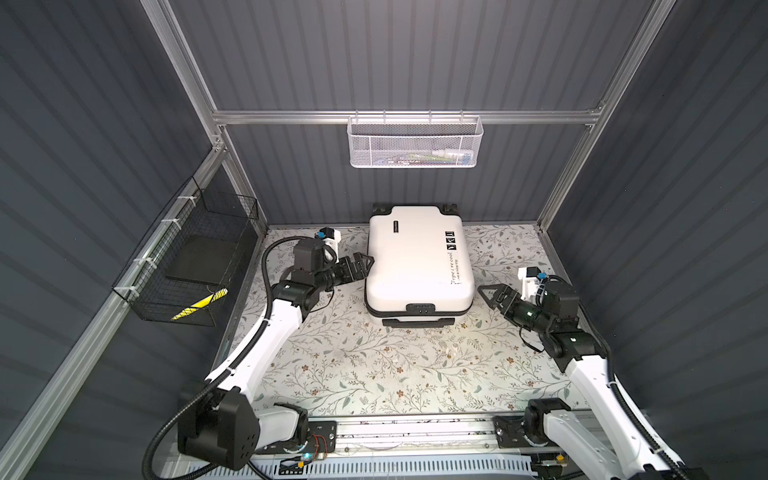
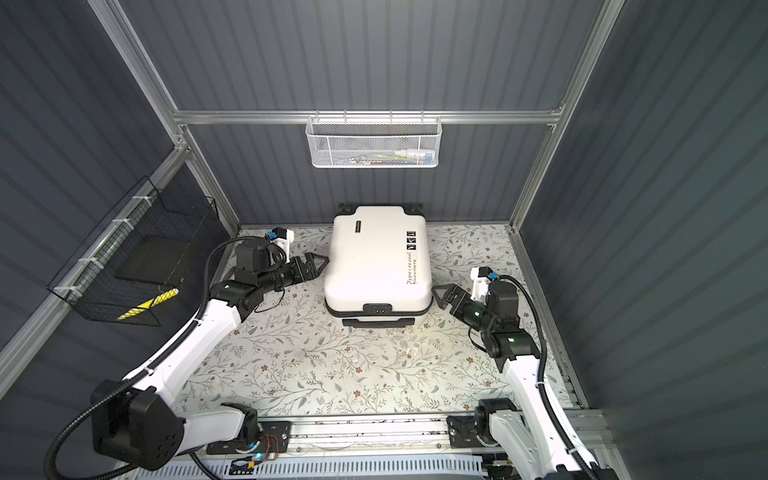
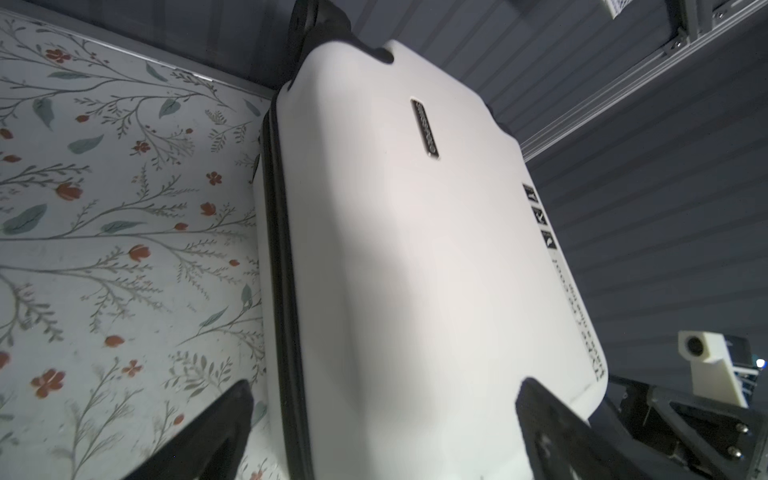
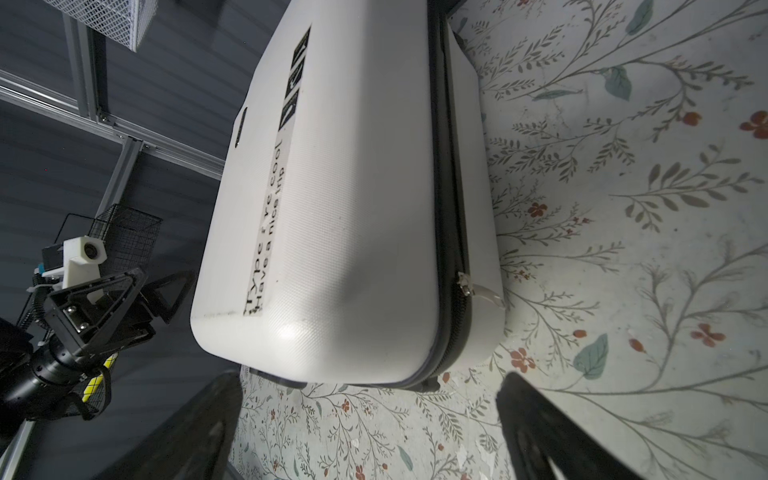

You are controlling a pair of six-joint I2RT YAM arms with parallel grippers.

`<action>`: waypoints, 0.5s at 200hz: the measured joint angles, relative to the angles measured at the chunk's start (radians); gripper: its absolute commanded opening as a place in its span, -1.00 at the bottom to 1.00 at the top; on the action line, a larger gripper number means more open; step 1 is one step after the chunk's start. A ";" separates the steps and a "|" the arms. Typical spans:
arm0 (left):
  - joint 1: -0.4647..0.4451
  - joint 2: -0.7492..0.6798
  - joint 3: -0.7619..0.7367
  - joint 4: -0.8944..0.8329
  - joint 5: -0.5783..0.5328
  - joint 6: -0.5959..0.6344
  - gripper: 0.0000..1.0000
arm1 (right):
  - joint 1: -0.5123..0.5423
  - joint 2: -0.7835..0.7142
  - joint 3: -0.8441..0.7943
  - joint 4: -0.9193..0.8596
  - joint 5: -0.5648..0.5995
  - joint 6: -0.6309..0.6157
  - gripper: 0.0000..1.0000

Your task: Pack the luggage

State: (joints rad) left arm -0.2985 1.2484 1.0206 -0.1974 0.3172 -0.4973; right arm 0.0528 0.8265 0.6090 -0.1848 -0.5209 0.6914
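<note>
Your left gripper (image 1: 363, 262) stands with jaws spread at the left edge of the luggage (image 1: 417, 262), contact too close to call, and your right gripper (image 1: 487, 292), also spread wide and empty, sits near its right front corner but apart. On the floral table (image 1: 353, 374) the white luggage lies flat and zipped shut at the back middle, wheels to the rear wall, handle toward the front. Smaller still, you have a black wire basket (image 1: 187, 266) on the left wall, a white mesh basket (image 1: 415, 141) on the rear rail, and the zipper pull (image 4: 467, 286) on the luggage's right side.

The luggage (image 1: 417, 262) lies on the table (image 1: 374, 365), below the wall basket (image 1: 415, 143).
</note>
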 measured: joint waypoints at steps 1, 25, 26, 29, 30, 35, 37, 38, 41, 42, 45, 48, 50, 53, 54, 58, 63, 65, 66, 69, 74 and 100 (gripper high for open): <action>0.000 -0.006 -0.006 -0.002 -0.002 0.001 0.99 | 0.000 -0.003 0.000 -0.001 0.000 -0.001 0.94; -0.001 -0.111 -0.107 -0.006 -0.045 -0.002 1.00 | 0.003 -0.055 -0.002 -0.038 0.001 -0.021 0.91; -0.001 -0.113 -0.109 -0.006 -0.047 -0.003 0.99 | 0.003 -0.056 -0.002 -0.039 0.002 -0.021 0.91; -0.001 -0.126 -0.123 -0.006 -0.055 -0.004 0.99 | 0.005 -0.063 -0.002 -0.044 0.003 -0.023 0.91; -0.001 -0.131 -0.128 -0.005 -0.058 -0.005 0.99 | 0.005 -0.064 -0.002 -0.046 0.004 -0.024 0.91; -0.001 -0.148 -0.147 -0.004 -0.069 -0.010 0.99 | 0.007 -0.074 -0.002 -0.055 0.007 -0.027 0.90; -0.001 -0.157 -0.155 -0.005 -0.074 -0.012 0.99 | 0.008 -0.078 -0.002 -0.059 0.009 -0.028 0.90; -0.001 -0.159 -0.158 -0.004 -0.076 -0.013 1.00 | 0.008 -0.079 -0.002 -0.061 0.010 -0.029 0.90; -0.001 -0.171 -0.172 -0.004 -0.084 -0.017 1.00 | 0.010 -0.085 -0.001 -0.068 0.012 -0.031 0.90; -0.001 -0.174 -0.175 -0.004 -0.085 -0.019 0.99 | 0.011 -0.086 -0.002 -0.070 0.012 -0.031 0.91; -0.001 -0.186 -0.189 -0.003 -0.092 -0.025 0.99 | 0.013 -0.090 -0.001 -0.075 0.014 -0.032 0.90; -0.001 -0.195 -0.200 -0.002 -0.097 -0.028 0.99 | 0.014 -0.095 -0.001 -0.080 0.015 -0.034 0.90; -0.001 -0.202 -0.208 -0.002 -0.100 -0.032 0.99 | 0.016 -0.096 -0.001 -0.083 0.016 -0.035 0.90; -0.001 -0.210 -0.218 0.000 -0.105 -0.037 0.99 | 0.018 -0.100 -0.001 -0.089 0.018 -0.037 0.90; -0.001 -0.214 -0.223 0.000 -0.107 -0.038 0.99 | 0.018 -0.100 -0.001 -0.090 0.018 -0.037 0.90; -0.001 -0.227 -0.238 0.001 -0.111 -0.042 0.99 | 0.021 -0.102 -0.001 -0.095 0.018 -0.039 0.90; -0.001 -0.238 -0.255 0.004 -0.114 -0.048 1.00 | 0.024 -0.104 -0.001 -0.102 0.019 -0.041 0.91; -0.001 -0.243 -0.262 0.006 -0.116 -0.050 0.99 | 0.025 -0.105 -0.001 -0.106 0.019 -0.042 0.92; -0.001 -0.244 -0.264 0.006 -0.116 -0.051 0.99 | 0.025 -0.105 -0.001 -0.107 0.019 -0.042 0.92; -0.001 -0.250 -0.274 0.008 -0.116 -0.055 1.00 | 0.027 -0.105 -0.001 -0.111 0.019 -0.043 0.92; -0.001 -0.259 -0.289 0.012 -0.116 -0.058 0.99 | 0.030 -0.104 -0.001 -0.120 0.019 -0.046 0.93; -0.001 -0.274 -0.340 0.047 -0.079 -0.080 0.99 | 0.047 -0.100 -0.001 -0.144 0.017 -0.045 0.98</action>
State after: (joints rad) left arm -0.2993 0.9741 0.6807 -0.1501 0.2382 -0.5770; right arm 0.1001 0.7261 0.6079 -0.3286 -0.5037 0.6460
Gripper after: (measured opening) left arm 0.997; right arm 0.977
